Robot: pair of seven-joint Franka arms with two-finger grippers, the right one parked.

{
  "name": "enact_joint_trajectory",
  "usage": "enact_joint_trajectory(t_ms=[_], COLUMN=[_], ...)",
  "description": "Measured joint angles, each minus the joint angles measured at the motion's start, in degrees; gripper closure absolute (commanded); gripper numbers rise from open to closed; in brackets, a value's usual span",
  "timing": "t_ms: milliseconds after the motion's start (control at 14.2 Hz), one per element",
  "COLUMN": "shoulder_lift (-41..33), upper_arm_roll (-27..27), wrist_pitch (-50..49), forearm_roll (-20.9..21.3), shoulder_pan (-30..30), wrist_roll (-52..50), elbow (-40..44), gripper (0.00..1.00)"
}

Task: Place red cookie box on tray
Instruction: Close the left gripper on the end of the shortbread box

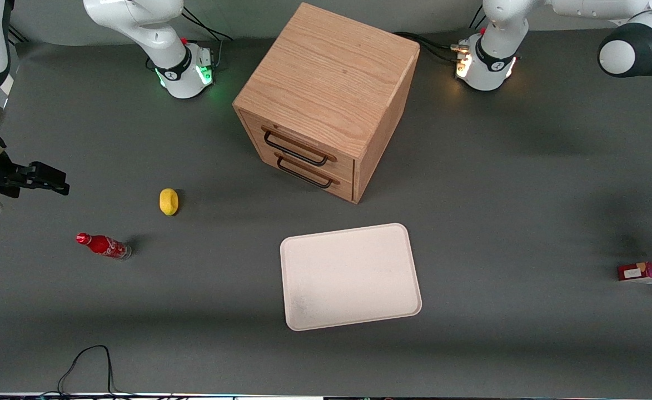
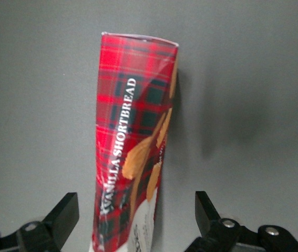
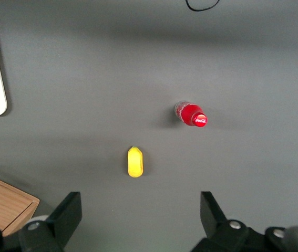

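Note:
The red cookie box lies flat on the grey table at the working arm's end, cut off by the edge of the front view. In the left wrist view the red cookie box shows tartan print, "VANILLA SHORTBREAD" lettering and cookie pictures. My gripper hangs over it, open, one finger on each side of the box and neither touching it. The gripper itself is outside the front view. The off-white tray lies bare near the middle of the table, nearer the front camera than the cabinet.
A wooden drawer cabinet with two drawers stands at the table's middle. Toward the parked arm's end lie a small yellow object and a red cola bottle. A black cable loops at the table's near edge.

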Motion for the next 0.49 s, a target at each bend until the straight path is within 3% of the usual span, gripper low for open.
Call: enact_joint_trajectory(t_ms=[211, 281, 351, 491], shoulder_lift=[0.37, 0.38, 0.38, 0.38], upper_arm_roll=[-0.22, -0.24, -0.27, -0.33], wrist_pitch=[0.58, 0.59, 0.59, 0.58], forearm_roll=[0.0, 0.0, 0.0, 0.0], shoulder_pan=[0.0, 0.0, 0.0, 0.0], wrist_roll=[0.17, 0.21, 0.27, 0.56], elbow=[0.0, 0.04, 0.06, 0.07], gripper=[0.02, 0.23, 0.99, 1.0])
